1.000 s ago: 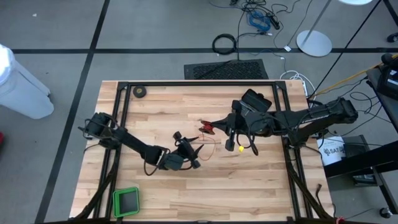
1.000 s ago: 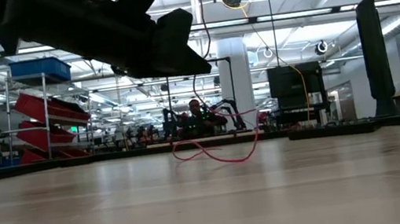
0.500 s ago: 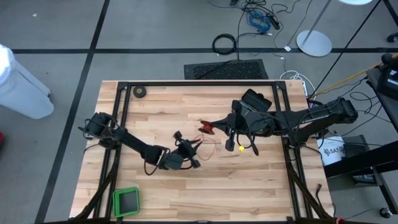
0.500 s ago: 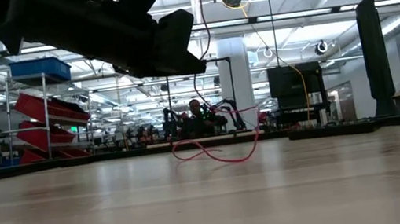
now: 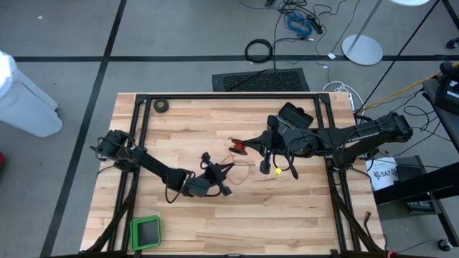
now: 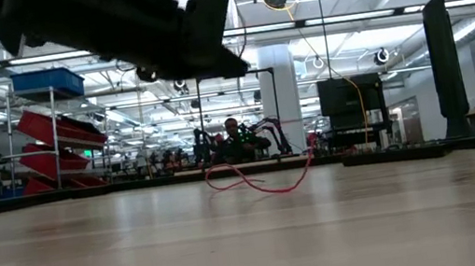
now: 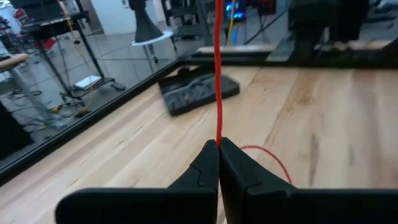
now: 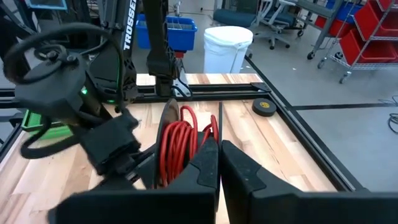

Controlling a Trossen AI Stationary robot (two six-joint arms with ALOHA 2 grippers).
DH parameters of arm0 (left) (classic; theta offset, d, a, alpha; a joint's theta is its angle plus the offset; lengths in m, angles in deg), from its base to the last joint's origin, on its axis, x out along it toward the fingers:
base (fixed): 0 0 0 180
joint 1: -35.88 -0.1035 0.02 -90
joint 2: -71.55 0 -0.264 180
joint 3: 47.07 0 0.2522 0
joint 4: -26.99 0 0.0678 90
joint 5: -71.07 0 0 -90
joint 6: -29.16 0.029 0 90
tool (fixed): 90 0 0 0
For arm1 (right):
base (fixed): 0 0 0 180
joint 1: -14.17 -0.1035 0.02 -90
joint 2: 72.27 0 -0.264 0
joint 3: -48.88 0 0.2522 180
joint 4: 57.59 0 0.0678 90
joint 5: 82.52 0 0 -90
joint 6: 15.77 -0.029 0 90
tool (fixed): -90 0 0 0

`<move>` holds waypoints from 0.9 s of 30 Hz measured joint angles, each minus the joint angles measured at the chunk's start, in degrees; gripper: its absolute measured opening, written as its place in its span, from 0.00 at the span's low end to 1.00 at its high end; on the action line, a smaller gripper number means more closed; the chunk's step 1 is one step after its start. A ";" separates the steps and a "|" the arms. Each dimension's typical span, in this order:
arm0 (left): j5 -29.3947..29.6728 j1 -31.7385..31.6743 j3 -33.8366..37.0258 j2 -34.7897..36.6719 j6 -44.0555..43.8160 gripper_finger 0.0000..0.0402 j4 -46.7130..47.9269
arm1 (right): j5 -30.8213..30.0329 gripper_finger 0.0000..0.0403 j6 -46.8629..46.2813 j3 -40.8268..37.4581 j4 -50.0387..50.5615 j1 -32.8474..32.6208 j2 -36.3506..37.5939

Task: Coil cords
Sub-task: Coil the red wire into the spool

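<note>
- One red wire (image 7: 218, 74) is lying mid-table (image 5: 179, 129), with one coiled bundle (image 8: 176, 144) held above the table.
- Left end effector (image 7: 218, 151) is pinching the wire beside the bundle.
- Right end effector (image 8: 217, 155) is pinching the bundle, fingers pressed together.

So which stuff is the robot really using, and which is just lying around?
Using:
- red wire, pinched in the left claw
- red coil at the shut right claw

Lying around:
- tape roll
- green box
</note>
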 joint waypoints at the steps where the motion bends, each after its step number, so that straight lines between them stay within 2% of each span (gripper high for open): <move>1: -0.65 0.00 -0.44 0.00 0.04 0.01 -0.35 | -0.02 0.00 -0.01 0.00 -0.09 0.01 -0.02; 15: -10.54 -7.16 -6.54 0.09 -0.43 0.00 -0.94 | -4.91 0.00 -6.45 0.02 -1.77 0.01 -0.11; 20: -11.29 -9.60 -6.74 0.09 -2.60 0.00 -0.62 | -4.89 0.00 -6.66 0.02 -1.71 -0.22 -0.11; 24: -17.74 -10.87 -6.94 0.09 -6.46 0.00 -1.31 | -6.58 0.00 -6.56 0.02 -1.64 -0.37 -0.11; 27: -19.73 -10.62 -7.99 0.09 -6.44 0.00 -1.61 | -9.97 0.00 -6.46 0.02 -0.91 -0.37 -0.31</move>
